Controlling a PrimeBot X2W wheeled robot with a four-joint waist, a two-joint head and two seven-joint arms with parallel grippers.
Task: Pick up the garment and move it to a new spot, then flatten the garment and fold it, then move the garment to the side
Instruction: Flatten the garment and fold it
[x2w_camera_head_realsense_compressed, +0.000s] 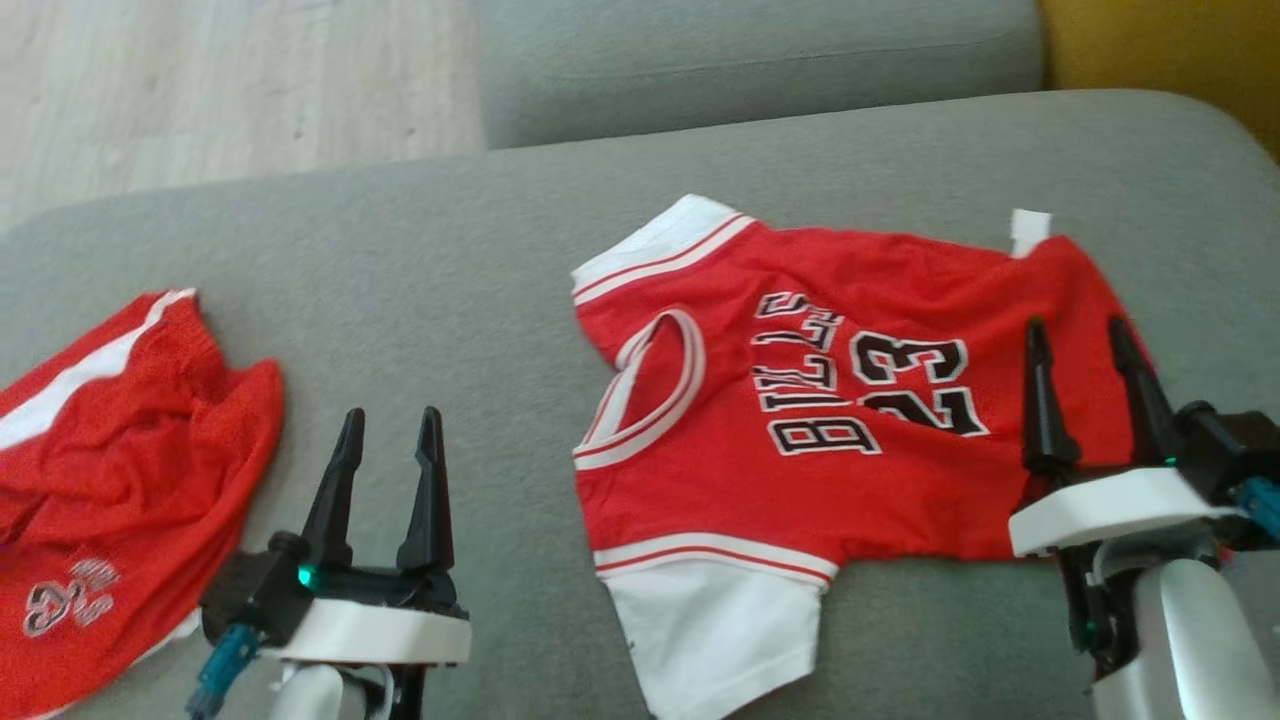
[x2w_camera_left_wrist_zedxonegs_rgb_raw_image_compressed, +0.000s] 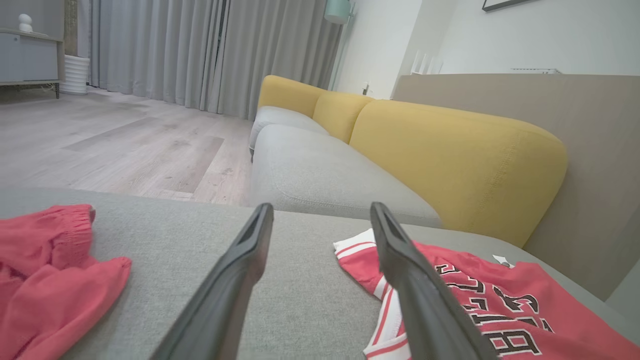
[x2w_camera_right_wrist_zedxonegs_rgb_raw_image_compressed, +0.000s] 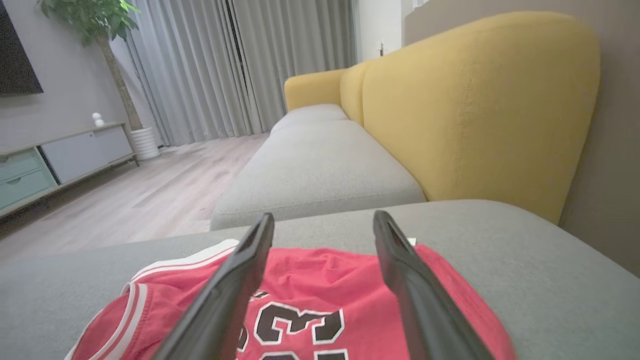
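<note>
Head view, red jersey (x2w_camera_head_realsense_compressed: 790, 490) spread flat, white sleeves, black 23

Your right gripper (x2w_camera_right_wrist_zedxonegs_rgb_raw_image_compressed: 324, 217) stands with its two dark fingers spread wide and nothing between them, above the red jersey (x2w_camera_right_wrist_zedxonegs_rgb_raw_image_compressed: 310, 280), which lies spread on the grey seat cushion (x2w_camera_right_wrist_zedxonegs_rgb_raw_image_compressed: 525, 260) with its "23" close to the finger bases. Past the fingertips you see a second grey cushion (x2w_camera_right_wrist_zedxonegs_rgb_raw_image_compressed: 320, 170). The yellow backrest (x2w_camera_right_wrist_zedxonegs_rgb_raw_image_compressed: 475, 100) is on the tool's right, and the wood floor (x2w_camera_right_wrist_zedxonegs_rgb_raw_image_compressed: 150, 195), grey curtains (x2w_camera_right_wrist_zedxonegs_rgb_raw_image_compressed: 225, 65) and a low cabinet (x2w_camera_right_wrist_zedxonegs_rgb_raw_image_compressed: 75, 150) are on its left.
</note>
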